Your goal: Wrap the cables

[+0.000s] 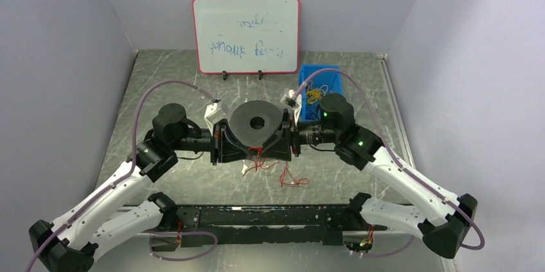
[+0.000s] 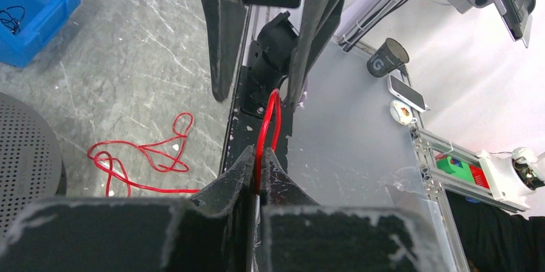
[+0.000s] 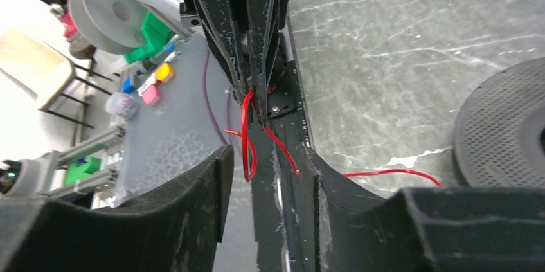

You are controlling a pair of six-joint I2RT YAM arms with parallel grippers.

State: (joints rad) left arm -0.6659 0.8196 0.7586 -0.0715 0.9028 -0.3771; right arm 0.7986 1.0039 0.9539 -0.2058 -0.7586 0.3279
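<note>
The cables are thin red wire. My left gripper (image 2: 259,159) is shut on a strand of the wire (image 2: 268,117), which loops up from its tips. In the right wrist view the same looped strand (image 3: 247,146) hangs from the left fingers (image 3: 257,47) at the top. My right gripper (image 3: 268,179) is open, its jaws wide apart either side of the hanging loop and not touching it. In the top view both grippers, left (image 1: 243,148) and right (image 1: 273,146), meet tip to tip just in front of the black spool (image 1: 257,123). More loose wire (image 1: 292,179) lies on the table.
A blue bin (image 1: 318,92) with yellow bits stands at the back right of the spool. A whiteboard (image 1: 246,34) leans on the back wall. A black rail (image 1: 270,215) runs along the near edge. The spool's perforated disc (image 3: 508,117) is in the middle, just behind the grippers.
</note>
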